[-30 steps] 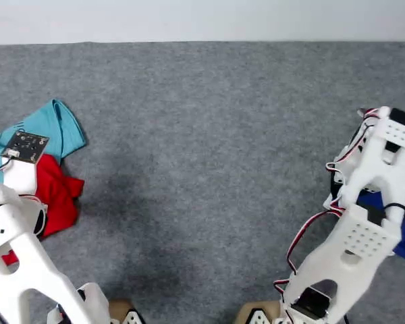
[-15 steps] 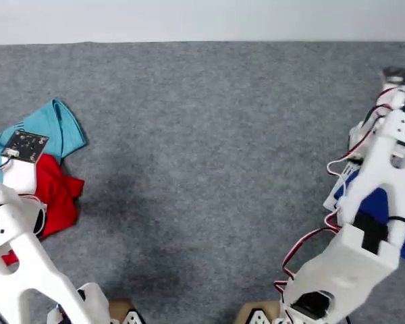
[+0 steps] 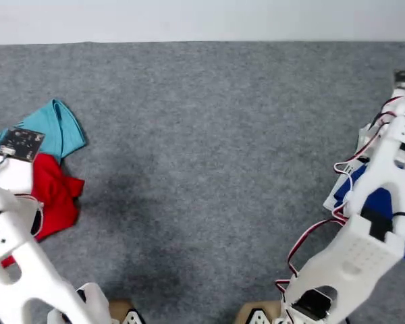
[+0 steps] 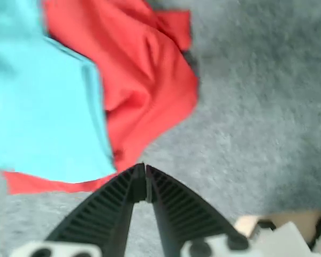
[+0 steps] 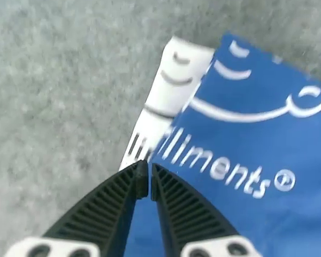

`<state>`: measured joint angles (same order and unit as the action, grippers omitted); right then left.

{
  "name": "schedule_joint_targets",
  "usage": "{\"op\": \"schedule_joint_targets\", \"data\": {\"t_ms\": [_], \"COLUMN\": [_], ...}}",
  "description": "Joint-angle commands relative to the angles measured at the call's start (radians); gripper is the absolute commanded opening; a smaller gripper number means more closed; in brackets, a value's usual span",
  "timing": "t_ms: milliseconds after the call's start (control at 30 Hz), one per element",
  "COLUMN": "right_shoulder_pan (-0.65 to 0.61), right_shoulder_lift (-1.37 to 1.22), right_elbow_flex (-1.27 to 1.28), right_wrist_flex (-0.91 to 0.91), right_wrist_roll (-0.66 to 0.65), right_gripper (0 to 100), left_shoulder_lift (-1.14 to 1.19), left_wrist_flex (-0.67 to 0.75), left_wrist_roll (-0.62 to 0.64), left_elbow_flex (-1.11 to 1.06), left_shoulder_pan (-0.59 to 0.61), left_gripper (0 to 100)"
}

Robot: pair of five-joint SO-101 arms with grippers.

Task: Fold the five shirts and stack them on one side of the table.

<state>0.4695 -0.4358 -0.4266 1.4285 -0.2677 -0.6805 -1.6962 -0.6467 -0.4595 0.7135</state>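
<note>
Left gripper (image 4: 140,174): in the left wrist view we see both fingers drawn together, tips meeting with barely a slit between them. We can make out no cloth between them. The tips sit at the edge of the red shirt (image 4: 144,80), close to where the teal shirt (image 4: 37,107) overlaps it. The red shirt is crumpled, and the teal one lies flatter on top of part of it.

Right gripper (image 5: 145,175): in the right wrist view its fingers are likewise pressed closed, tip to tip. They sit over the seam where the blue shirt (image 5: 257,134) covers the white shirt (image 5: 168,91). The blue shirt carries white lettering and lies smooth. The white one sticks out from under its edge onto the grey table (image 3: 209,135).

The high view adds the layout. The left arm hangs over the red and teal pair at the left edge, with the teal farther back. The right arm stands over the blue and white pair at the right edge. The two heaps lie well apart.
</note>
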Motion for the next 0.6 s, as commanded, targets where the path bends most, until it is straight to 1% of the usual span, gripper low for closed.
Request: {"op": "schedule_joint_targets", "data": {"t_ms": [0,167,233,367,467,567], "right_shoulder_pan": [-0.053,-0.139,-0.162,-0.166,-0.168,-0.16], "right_shoulder_lift": [0.133,0.174,0.18,0.254,0.328,0.409], "right_elbow_flex": [-0.006,-0.006,0.002,0.092,0.19,0.293], "right_wrist_flex": [0.104,0.328,0.372,0.369,0.369,0.369], "right_wrist_roll": [0.006,0.006,0.006,0.006,0.006,0.006], "right_gripper": [0.9,0.9,0.9,0.9,0.9,0.9], "left_shoulder_lift": [-0.064,-0.066,-0.064,-0.06,0.002,0.121], "left_wrist_flex": [-0.018,-0.055,-0.043,0.031,0.123,0.184], "left_wrist_roll": [0.048,0.046,0.037,-0.091,-0.19,-0.264], "left_elbow_flex": [0.073,0.073,0.077,0.07,0.068,0.074], "left_shoulder_pan": [-0.003,0.015,0.048,0.114,0.172,0.21], "left_gripper": [1,10,13,20,21,21]}}
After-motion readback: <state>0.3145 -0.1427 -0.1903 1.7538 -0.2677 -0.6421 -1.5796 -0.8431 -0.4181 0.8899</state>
